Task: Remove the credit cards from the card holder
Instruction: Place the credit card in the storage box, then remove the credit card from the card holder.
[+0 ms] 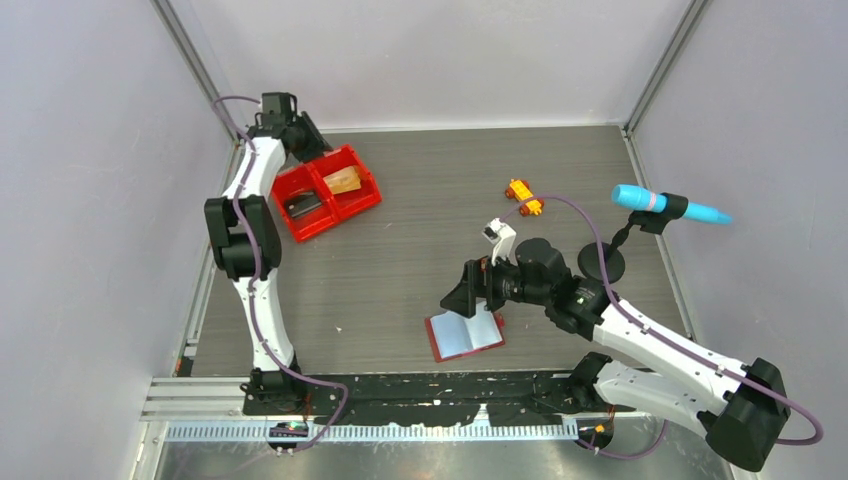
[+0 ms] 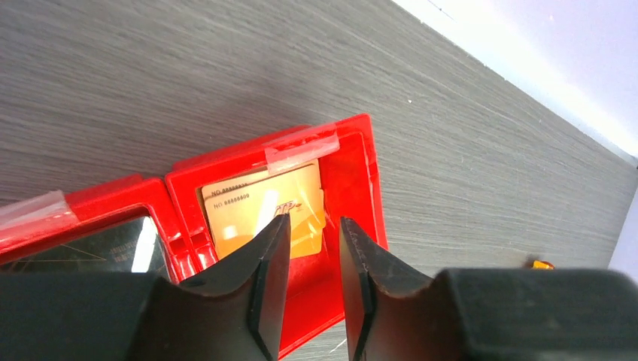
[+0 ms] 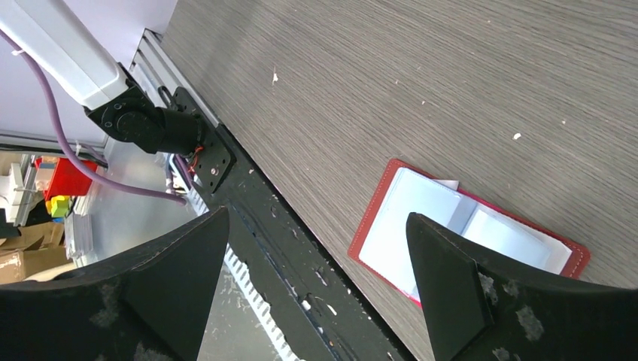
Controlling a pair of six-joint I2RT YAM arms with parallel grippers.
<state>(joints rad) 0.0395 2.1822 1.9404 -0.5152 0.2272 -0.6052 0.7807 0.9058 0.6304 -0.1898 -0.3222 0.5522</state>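
Note:
The card holder (image 1: 465, 335) lies open near the table's front edge, pale blue lining up; the right wrist view shows it (image 3: 451, 226) too. My right gripper (image 1: 478, 300) (image 3: 317, 218) hovers over its far edge, jaws wide open and empty. At the far left, an orange-yellow credit card (image 1: 343, 181) (image 2: 248, 207) lies in the right compartment of a red bin (image 1: 372, 180) (image 2: 353, 188). My left gripper (image 1: 315, 148) (image 2: 314, 219) hangs just above that card, open a little, with nothing between its fingers. A dark glossy flat thing (image 1: 303, 207) (image 2: 90, 248) lies in the bin's other compartment.
An orange toy vehicle (image 1: 523, 196) sits right of centre at the back. A blue pen-like thing (image 1: 670, 205) is held on a black stand with a round base (image 1: 603, 262) at the right. A black mounting strip (image 1: 430, 385) (image 3: 248, 226) runs along the front edge.

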